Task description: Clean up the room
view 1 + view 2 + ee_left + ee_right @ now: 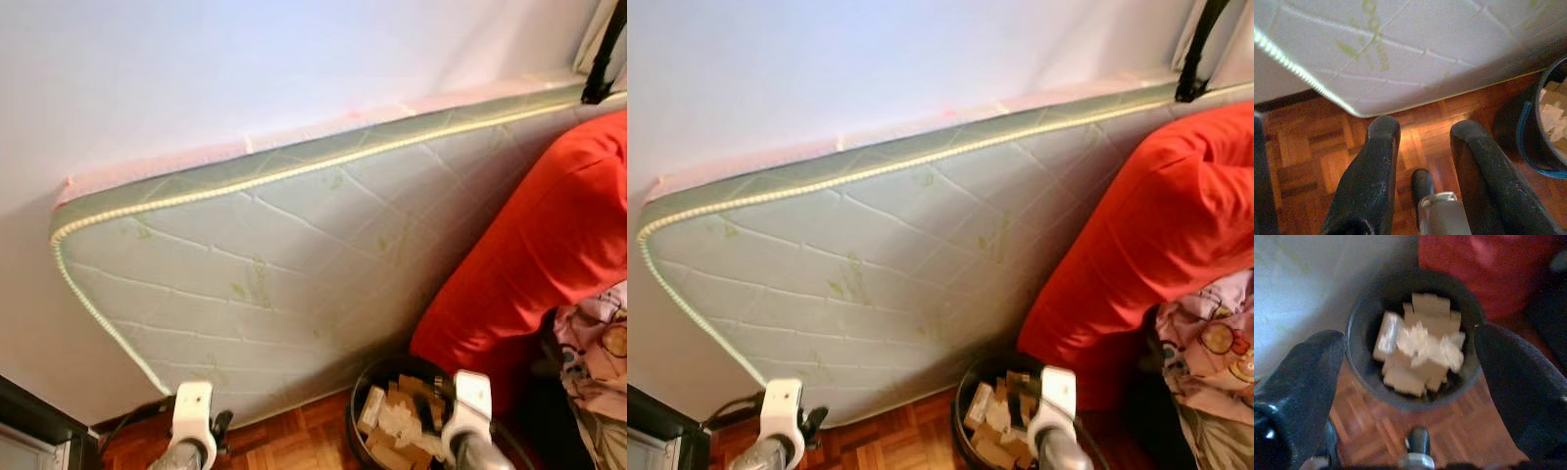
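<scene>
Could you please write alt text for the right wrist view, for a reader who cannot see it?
The open right gripper hangs above a dark round bin heaped with pale torn paper and cardboard scraps, its two black fingers flanking the rim. The bin stands on wooden parquet floor, with a white quilted mattress and red fabric behind.

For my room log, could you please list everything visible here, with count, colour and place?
mattress: one, white with green piping, on edge against the wall
wall: one, pale, behind the mattress
red cushion: one, red, leaning on the mattress at the right
bin: one, dark, on the floor below the cushion, full of pale scraps
patterned cloth: one, pink, far right
floor: one, brown parquet
left gripper: jaws open, above the floor
right gripper: jaws open, above the bin
</scene>
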You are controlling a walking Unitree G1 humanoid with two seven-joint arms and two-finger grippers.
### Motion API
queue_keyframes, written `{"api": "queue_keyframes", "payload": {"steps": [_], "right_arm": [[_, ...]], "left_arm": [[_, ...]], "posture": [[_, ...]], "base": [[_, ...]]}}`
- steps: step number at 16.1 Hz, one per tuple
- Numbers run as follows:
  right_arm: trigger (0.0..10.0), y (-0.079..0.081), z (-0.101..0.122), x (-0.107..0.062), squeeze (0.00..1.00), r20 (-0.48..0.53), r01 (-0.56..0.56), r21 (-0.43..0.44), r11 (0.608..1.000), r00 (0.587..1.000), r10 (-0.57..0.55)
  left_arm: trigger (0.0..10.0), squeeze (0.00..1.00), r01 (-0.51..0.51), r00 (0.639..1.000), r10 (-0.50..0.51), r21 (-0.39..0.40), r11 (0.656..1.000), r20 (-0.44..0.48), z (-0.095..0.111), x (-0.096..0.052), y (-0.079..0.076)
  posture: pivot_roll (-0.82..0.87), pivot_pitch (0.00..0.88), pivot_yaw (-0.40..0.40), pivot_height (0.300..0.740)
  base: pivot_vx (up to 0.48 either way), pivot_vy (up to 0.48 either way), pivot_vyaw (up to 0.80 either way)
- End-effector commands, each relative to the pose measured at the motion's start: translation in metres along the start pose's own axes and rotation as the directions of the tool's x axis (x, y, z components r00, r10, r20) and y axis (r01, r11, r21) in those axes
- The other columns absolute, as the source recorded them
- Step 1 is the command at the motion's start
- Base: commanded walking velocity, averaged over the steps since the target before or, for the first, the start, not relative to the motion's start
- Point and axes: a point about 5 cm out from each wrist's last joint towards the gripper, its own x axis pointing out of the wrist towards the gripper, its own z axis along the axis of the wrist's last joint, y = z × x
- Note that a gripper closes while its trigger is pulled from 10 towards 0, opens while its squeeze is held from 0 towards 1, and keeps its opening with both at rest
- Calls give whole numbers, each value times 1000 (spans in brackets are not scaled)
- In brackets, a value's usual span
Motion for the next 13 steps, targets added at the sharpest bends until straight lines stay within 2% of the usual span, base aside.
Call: {"api": "queue_keyframes", "payload": {"steps": [1,4,6,8,10,13], "right_arm": [[10000,4,-11,-2,0,-47,-13,-17,1000,999,13],[10000,-1,-26,-7,0,-103,-43,-124,991,994,30],[10000,-24,-35,-14,0,-137,-12,-159,987,990,-10],[10000,-41,-46,-21,0,-177,11,-169,986,983,-41],[10000,-47,-52,-25,0,-197,18,-168,986,979,-51],[10000,-53,-56,-28,0,-215,18,-181,983,975,-58]], "left_arm": [[10000,0,-26,999,25,-9,1000,-43,-5,0,1],[10000,0,-33,998,32,-13,999,-57,-8,1,-3],[10000,0,-31,997,31,-10,999,-67,-10,0,-4],[10000,0,-36,997,35,-10,999,-75,-13,-1,-4],[10000,0,-44,996,43,-14,999,-83,-16,-2,-3],[10000,0,-53,995,51,-18,998,-89,-19,-3,-1]], "posture": [[25,0,34,740],[-20,0,42,740],[-22,0,37,740],[-27,0,35,740],[-28,0,35,740],[-30,0,35,740]], "base": [[0,0,0],[0,0,0],[0,0,0],[0,0,0],[0,0,0],[0,0,-715]]}}
